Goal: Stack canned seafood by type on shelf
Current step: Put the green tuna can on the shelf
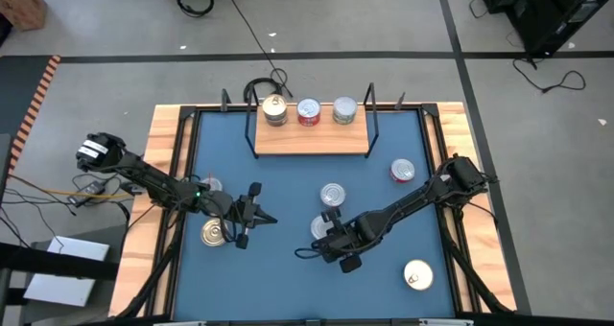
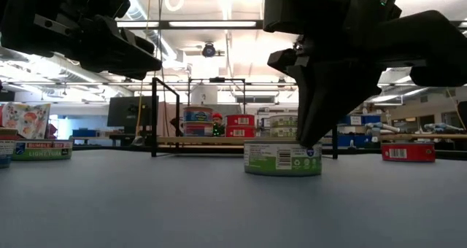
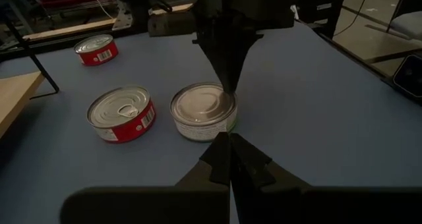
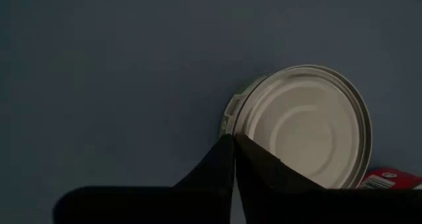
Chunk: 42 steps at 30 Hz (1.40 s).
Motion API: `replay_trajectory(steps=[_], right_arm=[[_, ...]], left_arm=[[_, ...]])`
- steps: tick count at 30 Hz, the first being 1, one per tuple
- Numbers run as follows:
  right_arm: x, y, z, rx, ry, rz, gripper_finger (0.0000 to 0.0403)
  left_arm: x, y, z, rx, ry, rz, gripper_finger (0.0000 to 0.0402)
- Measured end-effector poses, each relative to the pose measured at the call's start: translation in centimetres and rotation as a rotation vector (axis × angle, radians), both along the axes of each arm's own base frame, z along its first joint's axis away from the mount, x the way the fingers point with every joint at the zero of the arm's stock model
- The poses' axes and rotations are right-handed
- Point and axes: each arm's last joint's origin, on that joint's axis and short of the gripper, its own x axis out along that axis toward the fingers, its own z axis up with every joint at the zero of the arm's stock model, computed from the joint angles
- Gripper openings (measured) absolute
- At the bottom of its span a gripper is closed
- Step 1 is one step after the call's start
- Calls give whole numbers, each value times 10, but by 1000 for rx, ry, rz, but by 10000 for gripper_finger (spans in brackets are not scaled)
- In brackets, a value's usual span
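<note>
The light-wood shelf [image 1: 312, 137] stands at the table's far side with three stacks of two tins on it: gold-lidded [image 1: 275, 108], red-sided [image 1: 308, 111] and silver [image 1: 344, 110]. A silver-lidded tin with a green label [image 3: 203, 111] rests on the blue table near the middle. My right gripper [image 4: 232, 141] stands over it, shut, fingers pointing steeply down at its rim. A silver-lidded tin with red sides [image 3: 122, 113] sits just beside it. My left gripper [image 3: 230, 145] hovers shut to the left of both, holding nothing. My right gripper comes from above, pointing steeply down, with its shut fingertips [image 3: 229, 89] at the tin lid's rim [image 4: 229, 122] on the side toward the table's right. Nothing is pinched. The tin [image 2: 283, 157] stands flat on the table; whether the tips press on it, I cannot tell.
Loose tins lie around: a red one [image 1: 402, 171] toward the right edge, a gold-lidded one [image 1: 213, 233] and another [image 1: 211, 184] under the left arm, a pale-lidded one [image 1: 417, 275] at the near right. The wooden table rim [image 1: 163, 173] borders the blue top.
</note>
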Motion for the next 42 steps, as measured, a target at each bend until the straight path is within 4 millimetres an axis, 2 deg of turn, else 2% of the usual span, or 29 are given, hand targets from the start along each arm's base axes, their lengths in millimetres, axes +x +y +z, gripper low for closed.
replay_trajectory(steps=[4, 15, 21, 24, 27, 32, 36, 42], right_arm=[[0, 0, 1, 6, 4, -2, 9], [18, -1, 35, 115, -68, -90, 3], [25, -6, 46, 178, -73, -145, 3], [18, -8, 43, 134, -1, -149, 19], [10, -6, 38, 33, 54, -121, 52], [6, -6, 32, -25, 63, -60, 95], [2, -6, 20, -44, 69, -9, 100], [-1, -8, 12, -69, 70, 32, 79]], left_arm=[[0, 0, 0, 2, 4, 1, 3], [0, 0, 0, 3, 1, 14, 3], [0, 0, 0, 0, 2, 14, 4], [0, 0, 0, 1, 2, 14, 5], [0, 0, -1, 2, 4, 14, 5], [0, 1, -1, 2, 4, 14, 5], [0, 1, -1, 5, 10, 13, 5], [-1, 1, -2, 11, 24, 13, 5]])
